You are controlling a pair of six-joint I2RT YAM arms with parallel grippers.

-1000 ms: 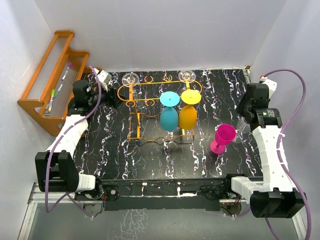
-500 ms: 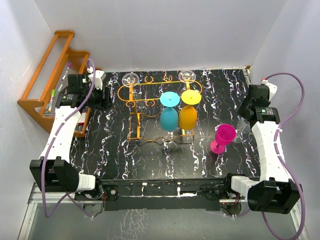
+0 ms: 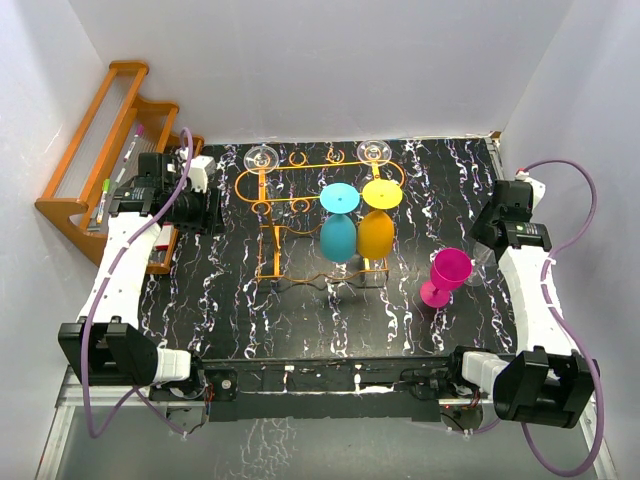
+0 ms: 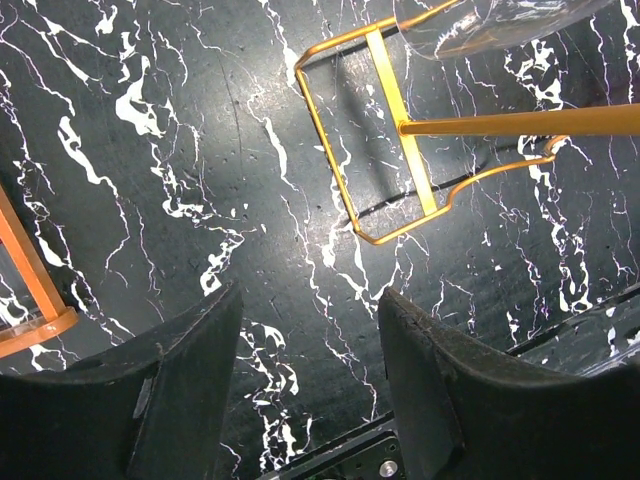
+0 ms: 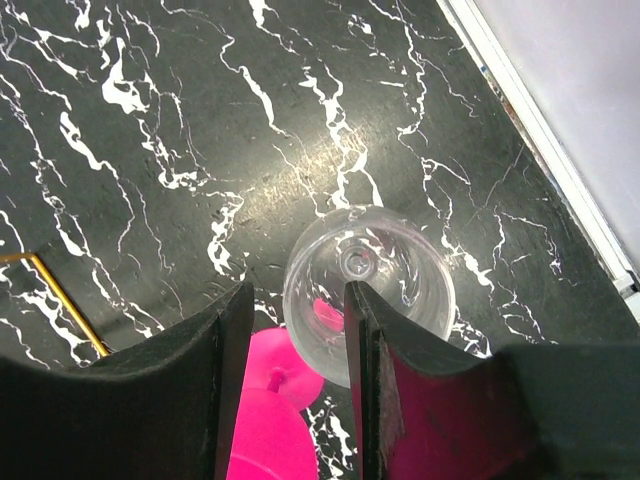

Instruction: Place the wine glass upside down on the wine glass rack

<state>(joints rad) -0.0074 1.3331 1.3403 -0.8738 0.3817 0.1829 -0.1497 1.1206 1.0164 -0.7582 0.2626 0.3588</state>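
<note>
Right gripper point(image 5: 297, 300), jaws parted, above the upright clear wine glass point(image 5: 380, 275): should descend avoiding the pink wine glass point(image 5: 265, 420). Left gripper point(image 4: 308, 300) released, empty.

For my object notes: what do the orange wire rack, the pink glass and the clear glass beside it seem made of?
Orange wire rack: thin metal rod, glossy orange coat, with bright glints.
Pink glass: opaque, even colour, probably plastic.
Clear glass: transparent, the marbled table shows through; glass or clear plastic, unclear.
</note>
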